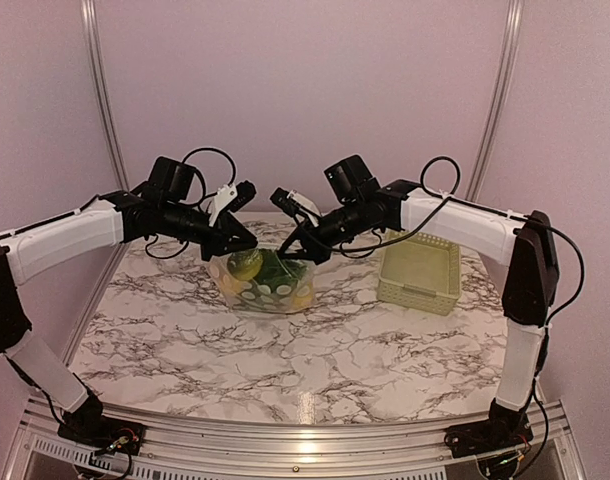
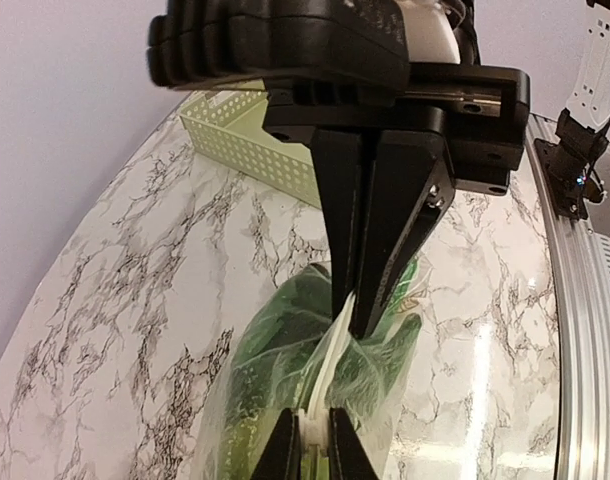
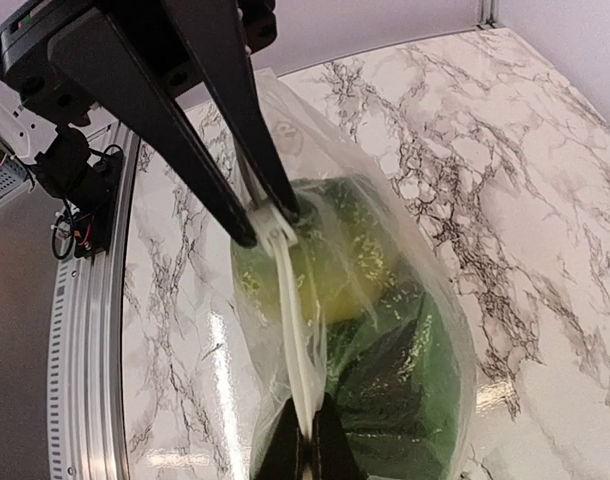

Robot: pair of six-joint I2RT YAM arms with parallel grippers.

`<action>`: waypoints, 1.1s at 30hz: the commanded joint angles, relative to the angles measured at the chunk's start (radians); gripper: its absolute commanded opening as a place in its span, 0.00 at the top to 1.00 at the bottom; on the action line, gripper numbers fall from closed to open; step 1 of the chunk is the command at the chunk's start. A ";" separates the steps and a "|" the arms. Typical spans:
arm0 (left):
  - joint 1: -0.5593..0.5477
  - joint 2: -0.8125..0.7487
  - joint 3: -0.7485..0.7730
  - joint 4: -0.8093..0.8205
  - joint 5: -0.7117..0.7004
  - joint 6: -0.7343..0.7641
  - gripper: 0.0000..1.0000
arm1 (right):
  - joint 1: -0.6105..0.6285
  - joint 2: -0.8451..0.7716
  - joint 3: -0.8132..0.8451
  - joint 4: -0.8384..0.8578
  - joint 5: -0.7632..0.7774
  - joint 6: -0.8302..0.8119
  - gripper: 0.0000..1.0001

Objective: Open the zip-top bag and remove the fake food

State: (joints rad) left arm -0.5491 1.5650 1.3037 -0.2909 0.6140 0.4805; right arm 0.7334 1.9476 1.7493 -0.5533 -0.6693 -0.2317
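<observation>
Top external view: how did the grippers stand?
- The left gripper (image 1: 243, 243) pinched the white slider partway along the zip-top bag's (image 1: 247, 292) seal. The right gripper (image 1: 291, 252) faced it and pinched the seal close by.

And the fake food (image 1: 273, 270)?
- Inside the bag, just below both sets of fingertips. The green basket (image 1: 419, 272) lay off the right gripper's outer side.

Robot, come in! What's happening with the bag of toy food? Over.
Left pincer and right pincer shut on the zip-top bag, close together partway along its seal. Seal looks closed, fake food inside. Green basket stands apart.
</observation>
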 commanded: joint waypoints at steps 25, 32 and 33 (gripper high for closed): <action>0.288 -0.291 -0.179 -0.104 -0.058 -0.089 0.63 | -0.040 0.031 0.134 -0.018 -0.068 -0.040 1.00; 0.229 -0.308 -0.064 -0.152 -0.102 -0.102 0.56 | 0.041 0.040 0.130 -0.053 -0.019 -0.100 1.00; 0.218 -0.298 -0.045 -0.165 -0.108 -0.090 0.55 | 0.047 0.037 0.124 -0.056 -0.010 -0.109 1.00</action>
State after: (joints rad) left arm -0.2996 1.2697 1.1751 -0.3885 0.5404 0.3851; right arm 0.7410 1.9789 1.8500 -0.5793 -0.7006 -0.2852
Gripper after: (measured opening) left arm 0.441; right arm 0.005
